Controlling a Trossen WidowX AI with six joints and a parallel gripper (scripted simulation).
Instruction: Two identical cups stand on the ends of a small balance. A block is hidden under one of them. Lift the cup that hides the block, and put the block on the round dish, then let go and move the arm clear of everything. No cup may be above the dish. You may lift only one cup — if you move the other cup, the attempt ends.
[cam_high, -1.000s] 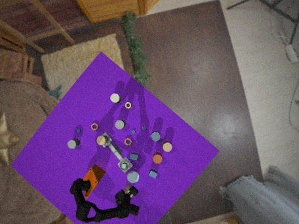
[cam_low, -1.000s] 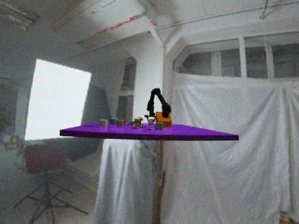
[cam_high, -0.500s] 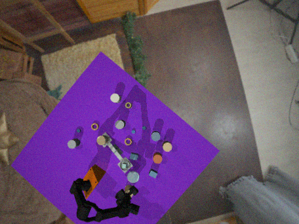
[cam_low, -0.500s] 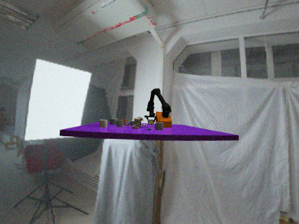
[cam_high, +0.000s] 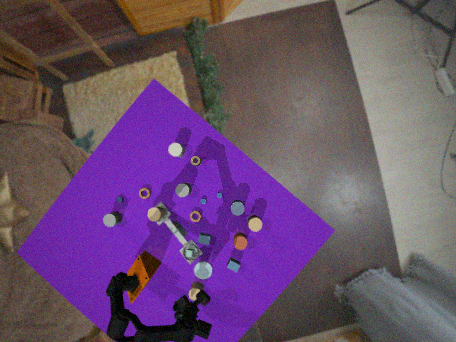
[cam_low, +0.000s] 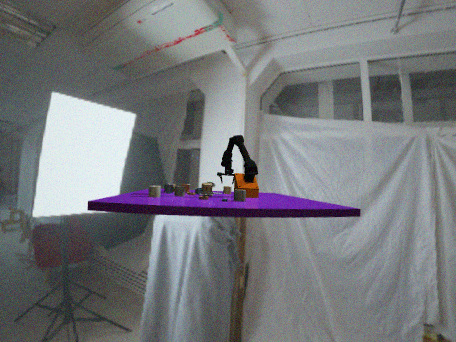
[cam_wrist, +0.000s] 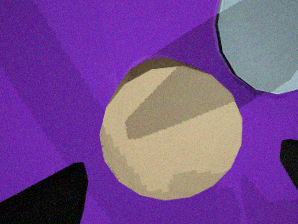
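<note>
Wrist: open hand (cam_wrist: 186, 163), tan cup (cam_wrist: 170, 135)

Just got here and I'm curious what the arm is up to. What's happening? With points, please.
The gripper (cam_high: 196, 296) is open over a tan cup (cam_high: 194, 293) (cam_wrist: 172, 132), which stands on the purple table (cam_high: 280, 225) (cam_low: 300, 206) beside the pale round dish (cam_high: 203, 270) (cam_wrist: 260, 47). On the balance (cam_high: 176, 231), one end bears the other tan cup (cam_high: 155, 214) and the far end a small block (cam_high: 190, 253), uncovered and not yet on the dish.
</note>
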